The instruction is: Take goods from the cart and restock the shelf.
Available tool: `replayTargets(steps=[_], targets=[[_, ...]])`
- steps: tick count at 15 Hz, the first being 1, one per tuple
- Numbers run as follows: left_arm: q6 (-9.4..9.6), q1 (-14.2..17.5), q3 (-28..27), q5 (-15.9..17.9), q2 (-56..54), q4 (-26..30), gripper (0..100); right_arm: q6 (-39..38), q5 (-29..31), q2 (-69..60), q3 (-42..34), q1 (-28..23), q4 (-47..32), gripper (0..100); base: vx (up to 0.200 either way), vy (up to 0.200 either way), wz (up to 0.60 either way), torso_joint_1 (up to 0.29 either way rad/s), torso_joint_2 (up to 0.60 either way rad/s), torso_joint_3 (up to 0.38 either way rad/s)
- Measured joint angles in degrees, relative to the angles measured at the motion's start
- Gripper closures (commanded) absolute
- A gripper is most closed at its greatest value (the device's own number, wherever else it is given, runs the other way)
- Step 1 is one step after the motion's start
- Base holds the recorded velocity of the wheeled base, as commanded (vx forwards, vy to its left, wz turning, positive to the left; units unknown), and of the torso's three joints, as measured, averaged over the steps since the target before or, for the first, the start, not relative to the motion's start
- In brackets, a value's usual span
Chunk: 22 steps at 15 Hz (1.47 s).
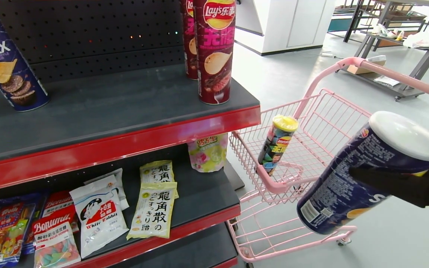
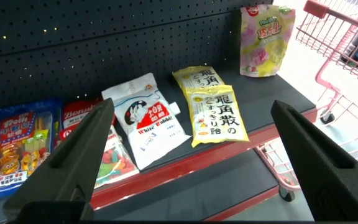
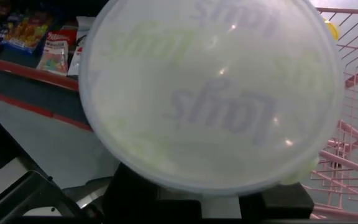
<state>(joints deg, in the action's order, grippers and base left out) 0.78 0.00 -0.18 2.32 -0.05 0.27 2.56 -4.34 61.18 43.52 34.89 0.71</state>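
The right gripper (image 1: pixel 382 182) grasps a blue chip can (image 1: pixel 333 193) beside the cart (image 1: pixel 274 183); the left gripper (image 2: pixel 191 127) is spread, empty. Next it should probably stand the can on the upper shelf (image 1: pixel 125 100)

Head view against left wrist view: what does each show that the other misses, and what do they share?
Only the head view: the top shelf with two maroon chip cans and a blue can standing on it, and the right hand gripping a second blue can, tilted, near the pink cart.
Only the left wrist view: the left hand, spread open, facing the lower shelf.
Both: the white candy bag, two yellow packets, the green-pink pouch and the cart.
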Motion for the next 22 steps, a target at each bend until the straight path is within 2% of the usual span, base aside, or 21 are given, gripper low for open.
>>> replayTargets(steps=[6, 22], targets=[[0.09, 0.00, 0.02, 0.06, 0.00, -0.02, 0, 1.10, -1.90, -3.11, -1.82, 0.89, -0.49, 100, 0.000, 0.000, 0.00, 0.033, -0.10, -0.067], [-0.07, 0.00, 0.00, 0.06, 0.00, -0.02, 0, 4.99, -1.78, -1.38, -3.19, 2.27, -0.38, 100, 0.000, 0.000, 0.00, 0.201, -0.52, -0.319]])
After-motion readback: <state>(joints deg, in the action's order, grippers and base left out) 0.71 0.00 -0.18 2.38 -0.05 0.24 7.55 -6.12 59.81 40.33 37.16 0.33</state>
